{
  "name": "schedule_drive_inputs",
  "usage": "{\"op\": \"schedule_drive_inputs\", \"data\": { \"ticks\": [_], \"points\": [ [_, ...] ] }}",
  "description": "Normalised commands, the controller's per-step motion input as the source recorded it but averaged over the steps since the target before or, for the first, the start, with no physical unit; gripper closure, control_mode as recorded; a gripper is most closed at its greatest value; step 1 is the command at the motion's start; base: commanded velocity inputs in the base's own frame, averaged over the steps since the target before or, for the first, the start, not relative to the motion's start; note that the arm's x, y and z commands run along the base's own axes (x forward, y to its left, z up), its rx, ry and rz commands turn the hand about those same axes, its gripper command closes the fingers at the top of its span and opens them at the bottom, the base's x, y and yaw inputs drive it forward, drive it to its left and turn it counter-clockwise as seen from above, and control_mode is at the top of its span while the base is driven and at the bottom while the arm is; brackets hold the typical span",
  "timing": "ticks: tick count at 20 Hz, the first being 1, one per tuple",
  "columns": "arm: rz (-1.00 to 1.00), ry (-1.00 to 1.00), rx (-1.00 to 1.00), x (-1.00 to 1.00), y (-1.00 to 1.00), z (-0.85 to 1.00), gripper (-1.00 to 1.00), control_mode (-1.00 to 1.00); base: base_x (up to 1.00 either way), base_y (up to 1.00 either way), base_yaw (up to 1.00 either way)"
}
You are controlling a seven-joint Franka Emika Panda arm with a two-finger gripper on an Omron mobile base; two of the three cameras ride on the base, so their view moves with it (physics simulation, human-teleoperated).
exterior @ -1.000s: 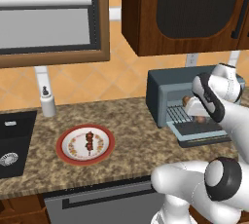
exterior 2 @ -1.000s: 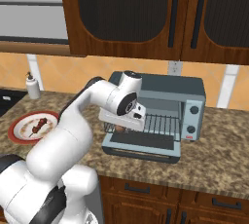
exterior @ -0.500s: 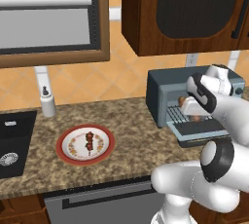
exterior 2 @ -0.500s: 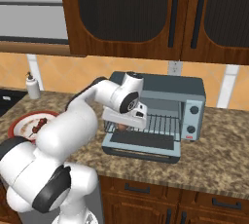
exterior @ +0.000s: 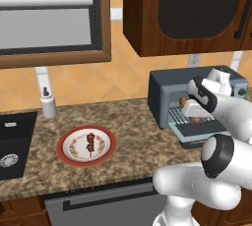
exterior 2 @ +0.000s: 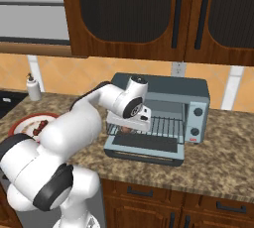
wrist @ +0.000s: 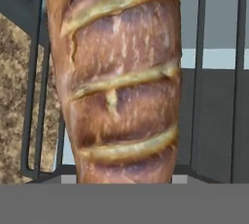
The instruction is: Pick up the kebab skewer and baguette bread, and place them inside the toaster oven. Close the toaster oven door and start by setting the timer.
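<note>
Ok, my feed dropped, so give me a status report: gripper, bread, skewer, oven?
Gripper at oven mouth, grip state unclear. Baguette bread over wire rack. Kebab skewer on red plate. Toaster oven door open; gripper and bread blocking.

Golden-brown baguette bread point(wrist: 119, 77), pale diagonal scores; blue-grey toaster oven point(exterior 2: 163, 89); red-rimmed plate point(exterior: 86, 146).

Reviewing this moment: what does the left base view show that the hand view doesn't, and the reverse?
Left base view alone: the kebab skewer lying on a red-rimmed plate, a dark sink, and the whole toaster oven with its door dropped open. Hand view alone: the diagonal score marks across the loaf. Both share the baguette bread over the wire rack.
</note>
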Motion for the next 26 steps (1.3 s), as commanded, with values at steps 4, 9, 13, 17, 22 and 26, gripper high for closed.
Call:
{"op": "schedule_drive_inputs", "data": {
  "ticks": [4,9,13,17,22,26],
  "points": [
    [0.00,-0.06,0.00,0.00,0.00,-0.18,1.00,-1.00,0.00,0.00,0.00],
    [0.00,-0.03,0.00,-0.06,0.00,0.00,-1.00,-1.00,0.00,0.00,0.00],
    [0.00,-0.01,0.00,-0.26,0.07,0.10,-1.00,-1.00,0.00,0.00,0.00],
    [0.00,-0.03,0.00,-0.31,0.20,0.57,-1.00,-1.00,0.00,0.00,0.00],
    [0.00,-0.04,0.00,-0.67,0.67,0.63,-1.00,-1.00,0.00,0.00,0.00],
    [-0.10,0.00,-0.02,-1.00,1.00,0.15,-1.00,-1.00,0.00,0.00,0.00]
  ]
}}
